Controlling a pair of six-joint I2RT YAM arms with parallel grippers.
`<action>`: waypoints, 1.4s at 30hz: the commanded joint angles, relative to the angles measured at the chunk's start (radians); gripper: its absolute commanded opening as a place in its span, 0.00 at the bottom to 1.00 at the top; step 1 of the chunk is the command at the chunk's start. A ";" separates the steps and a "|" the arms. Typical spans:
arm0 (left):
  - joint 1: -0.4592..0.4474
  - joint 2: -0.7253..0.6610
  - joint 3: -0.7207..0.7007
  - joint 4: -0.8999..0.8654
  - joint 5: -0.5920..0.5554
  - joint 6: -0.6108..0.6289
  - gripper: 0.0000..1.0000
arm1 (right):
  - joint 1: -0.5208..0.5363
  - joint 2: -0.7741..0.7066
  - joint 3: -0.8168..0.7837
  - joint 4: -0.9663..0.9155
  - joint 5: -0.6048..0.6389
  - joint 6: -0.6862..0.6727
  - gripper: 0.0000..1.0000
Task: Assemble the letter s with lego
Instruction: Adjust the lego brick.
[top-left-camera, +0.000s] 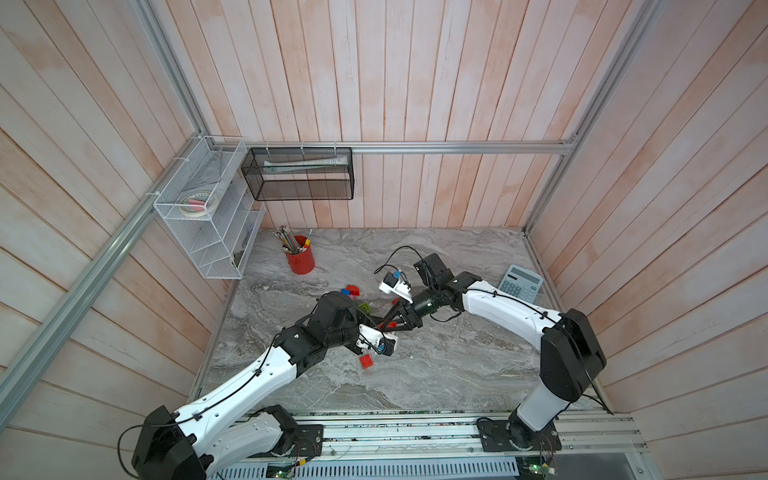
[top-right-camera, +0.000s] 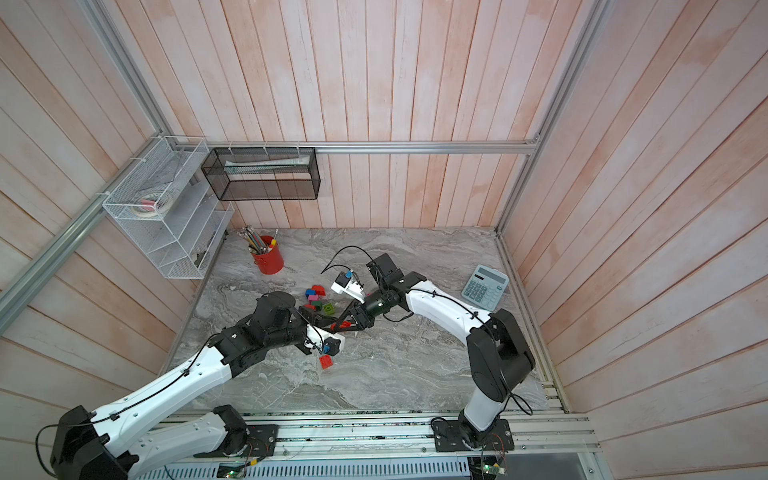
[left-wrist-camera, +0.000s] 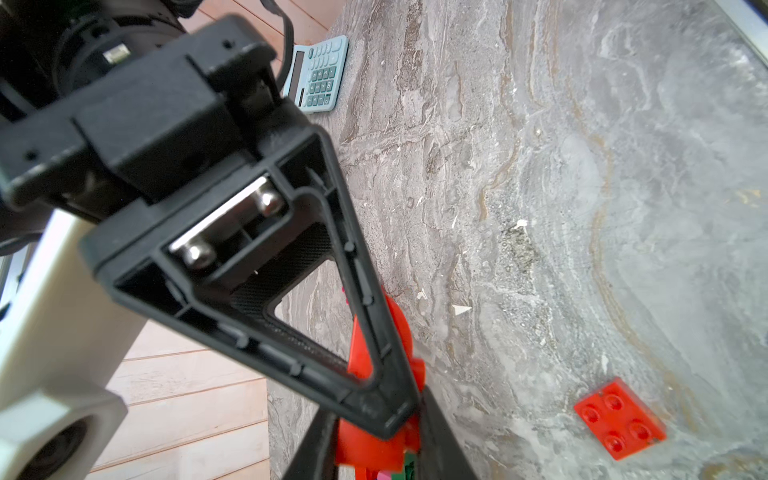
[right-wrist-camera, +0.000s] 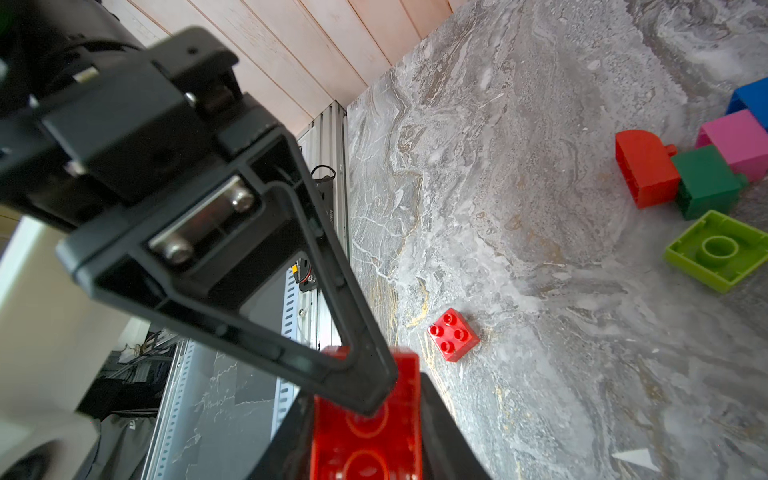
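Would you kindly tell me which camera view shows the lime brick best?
The right wrist view: the lime brick lies large and sharp there, hollow side up. In both top views it is only a tiny speck; the left wrist view misses it.

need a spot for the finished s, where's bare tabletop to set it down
Bare: the back strip between the red pencil cup and the calculator, and the front stretch between the lone red brick and the front rail. Crowded: mid-table, where left end effector and right end effector meet beside the loose lego pile.
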 joint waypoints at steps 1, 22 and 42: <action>0.002 0.011 0.044 -0.035 -0.018 -0.036 0.23 | 0.005 0.011 0.013 -0.010 -0.037 -0.022 0.32; 0.018 0.066 0.051 -0.183 0.214 -0.623 0.14 | -0.106 -0.218 -0.188 0.194 0.119 0.074 0.67; 0.199 0.280 0.129 -0.255 0.638 -1.024 0.20 | 0.114 -0.695 -0.713 0.658 0.710 -0.347 0.66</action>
